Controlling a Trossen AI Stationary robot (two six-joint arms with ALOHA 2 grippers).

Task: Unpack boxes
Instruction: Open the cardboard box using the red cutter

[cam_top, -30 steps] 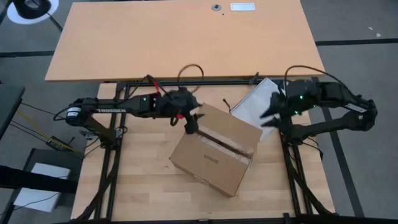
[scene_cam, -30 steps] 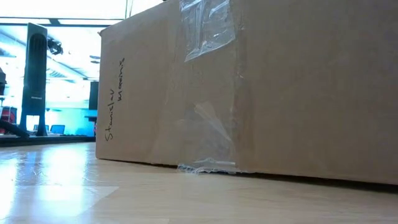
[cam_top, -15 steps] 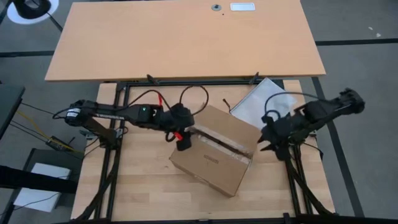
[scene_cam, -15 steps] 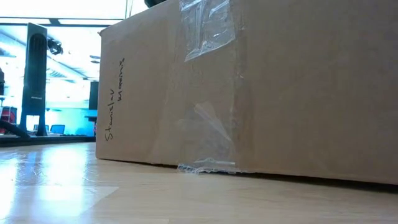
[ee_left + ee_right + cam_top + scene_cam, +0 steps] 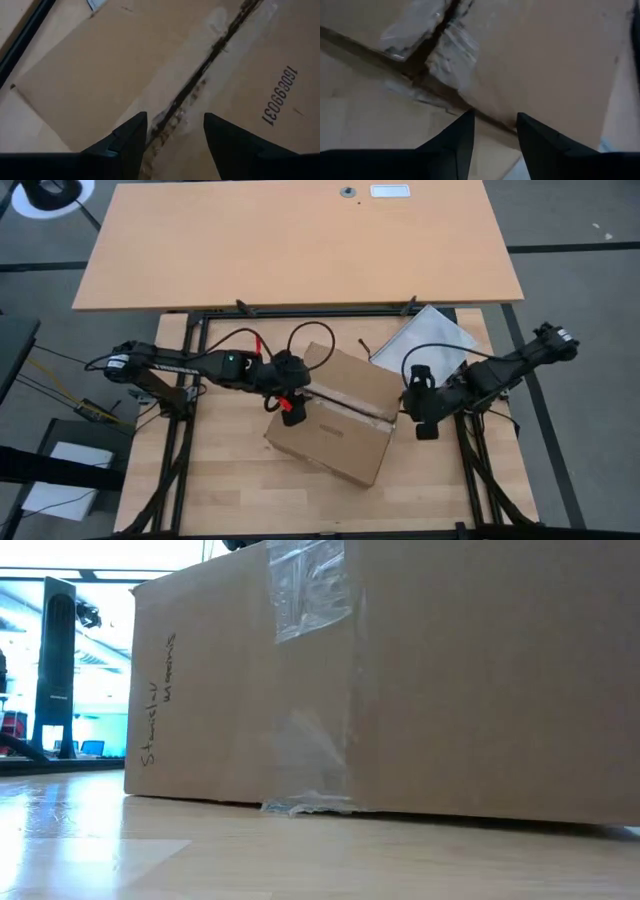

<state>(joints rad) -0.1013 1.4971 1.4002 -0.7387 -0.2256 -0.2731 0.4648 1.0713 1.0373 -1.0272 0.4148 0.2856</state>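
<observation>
Jaws: your left gripper [image 5: 175, 131] stands half open, empty, over the taped seam [image 5: 210, 55] | your right gripper [image 5: 495, 131] gapes at a middling width, empty, at the carton's end beside the white bag [image 5: 425, 340] | carton [image 5: 335, 415] lies closed, skewed, mid-table [image 5: 235, 480] between both arms.

A large light wooden desk [image 5: 300, 242] stood beyond the slatted worktable [image 5: 230, 470], both on grey carpet [image 5: 580, 220]. A white round object [image 5: 55, 195] sat at the floor's far left corner. Across the room, a tall dark column [image 5: 57, 665] rose before bright blue-lit windows [image 5: 100, 650] under pale ceiling light.
</observation>
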